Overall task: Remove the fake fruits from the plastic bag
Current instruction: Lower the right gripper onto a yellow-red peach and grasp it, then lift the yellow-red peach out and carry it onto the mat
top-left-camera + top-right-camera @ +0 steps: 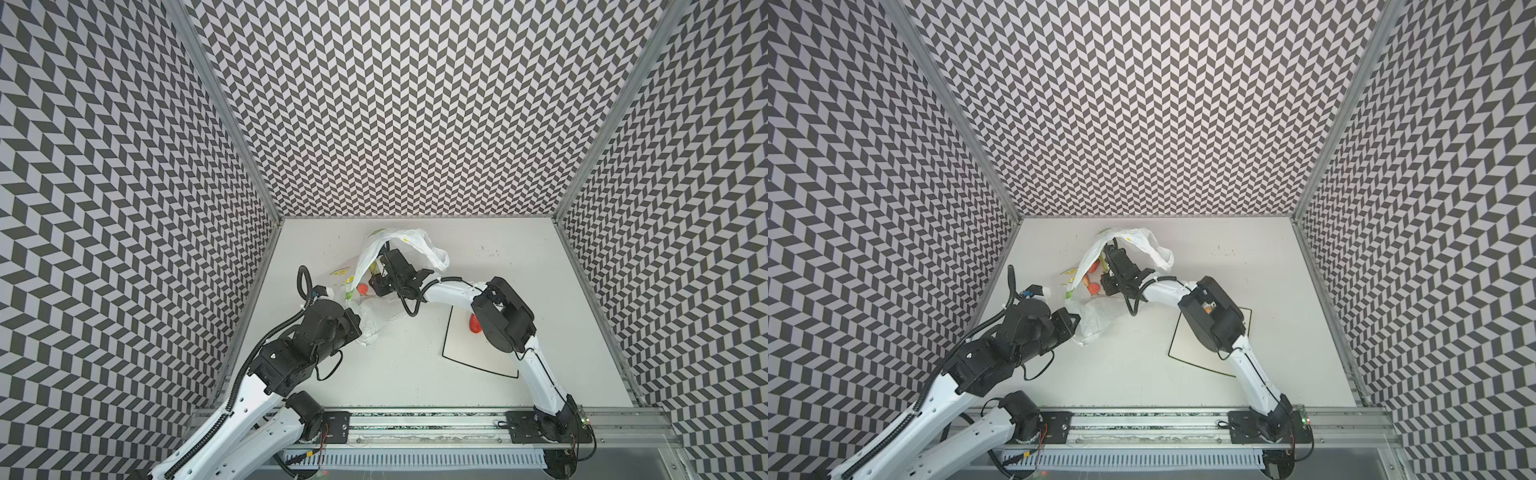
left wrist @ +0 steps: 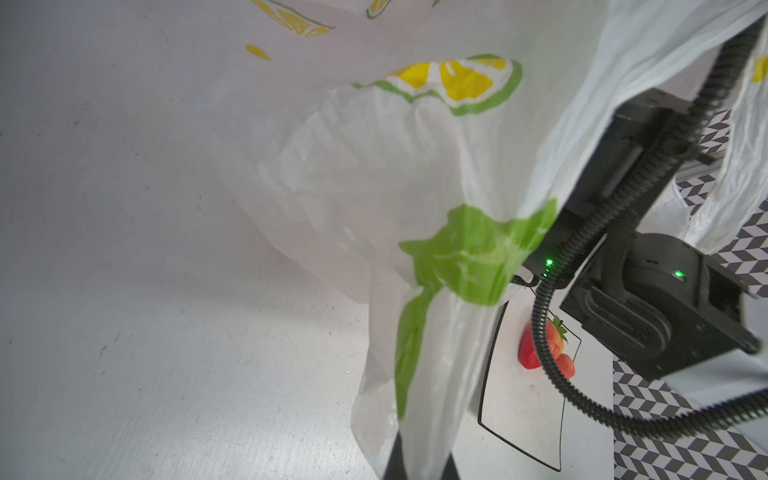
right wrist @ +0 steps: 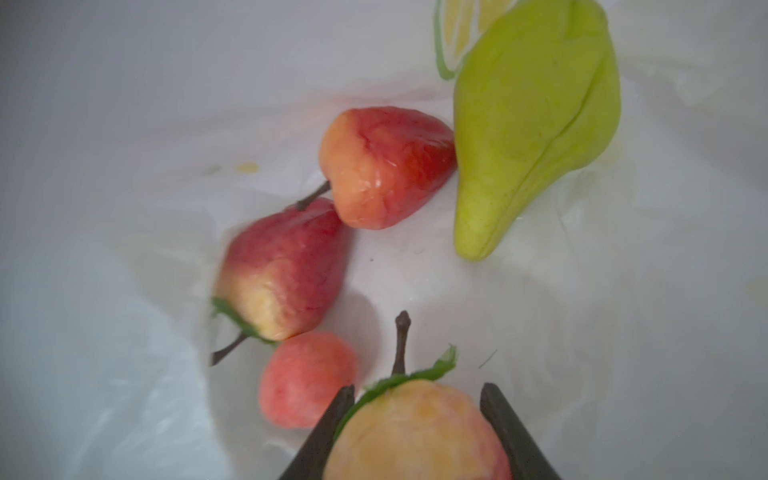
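The plastic bag (image 1: 434,255) lies crumpled on the tabletop (image 1: 415,390), its mouth edge arched up over the right arm's wrist. The right pincer (image 3: 417,388) is inside the bag, both fingers pressed against the sides of a stemmed yellow-orange fruit (image 3: 415,436), holding it. Deeper in the bag lie a small pink fruit (image 3: 307,378) just beside that one, two red-orange fruits (image 3: 282,266) touching each other, and a lumpy green fruit (image 3: 536,124) against the bag's wall. The left pincer (image 2: 419,453) is clamped tight on a fold of the bag's near edge. To the right of the bag, apart from it, sits the black-rimmed plate (image 1: 469,353) carrying a few red and orange fruits. Bare tabletop stretches nearward from the bag, between the two arms, and a narrower bare strip runs behind the bag.
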Action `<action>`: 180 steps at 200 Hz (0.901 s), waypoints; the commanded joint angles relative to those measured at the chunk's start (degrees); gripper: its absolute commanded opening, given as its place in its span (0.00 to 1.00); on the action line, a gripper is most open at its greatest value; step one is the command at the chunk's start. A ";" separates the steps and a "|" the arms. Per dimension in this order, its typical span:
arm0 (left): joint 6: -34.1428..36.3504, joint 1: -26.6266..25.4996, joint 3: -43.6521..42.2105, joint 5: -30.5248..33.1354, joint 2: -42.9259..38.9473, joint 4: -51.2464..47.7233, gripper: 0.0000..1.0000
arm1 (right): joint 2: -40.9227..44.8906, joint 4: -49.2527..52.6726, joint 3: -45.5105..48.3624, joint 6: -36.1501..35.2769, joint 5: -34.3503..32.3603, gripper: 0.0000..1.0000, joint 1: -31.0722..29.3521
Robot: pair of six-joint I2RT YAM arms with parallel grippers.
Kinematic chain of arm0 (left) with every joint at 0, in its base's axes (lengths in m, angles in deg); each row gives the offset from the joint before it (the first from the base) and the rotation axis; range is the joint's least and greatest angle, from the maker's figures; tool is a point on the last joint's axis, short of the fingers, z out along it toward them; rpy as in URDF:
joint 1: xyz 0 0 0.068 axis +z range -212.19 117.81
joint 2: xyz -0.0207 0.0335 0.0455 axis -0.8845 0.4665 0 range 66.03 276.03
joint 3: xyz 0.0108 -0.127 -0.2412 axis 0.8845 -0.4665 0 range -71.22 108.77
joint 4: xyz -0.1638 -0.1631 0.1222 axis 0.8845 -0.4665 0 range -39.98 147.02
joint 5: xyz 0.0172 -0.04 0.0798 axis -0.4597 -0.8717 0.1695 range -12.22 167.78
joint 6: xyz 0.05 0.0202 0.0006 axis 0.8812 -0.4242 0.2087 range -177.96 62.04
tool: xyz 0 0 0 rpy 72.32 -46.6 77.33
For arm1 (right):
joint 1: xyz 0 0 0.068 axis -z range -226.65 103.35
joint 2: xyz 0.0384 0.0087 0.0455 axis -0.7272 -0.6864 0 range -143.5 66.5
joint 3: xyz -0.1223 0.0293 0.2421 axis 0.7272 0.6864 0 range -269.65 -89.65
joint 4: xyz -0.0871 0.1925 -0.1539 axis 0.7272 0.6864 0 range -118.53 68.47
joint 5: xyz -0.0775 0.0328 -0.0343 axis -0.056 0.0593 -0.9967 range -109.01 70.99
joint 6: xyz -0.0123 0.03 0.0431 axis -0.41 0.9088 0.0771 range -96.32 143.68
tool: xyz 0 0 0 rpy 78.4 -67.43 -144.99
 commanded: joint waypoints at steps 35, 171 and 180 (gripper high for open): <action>-0.62 -0.34 0.75 1.90 0.06 2.09 0.00 | 14.16 -7.23 10.84 5.87 6.09 0.35 -2.07; -0.45 -0.29 0.70 1.73 0.58 3.78 0.00 | 57.91 -0.30 49.34 10.79 3.01 0.35 -9.36; -0.39 -0.34 0.70 1.75 0.51 3.88 0.00 | 61.70 1.81 51.91 11.64 0.18 0.35 -9.38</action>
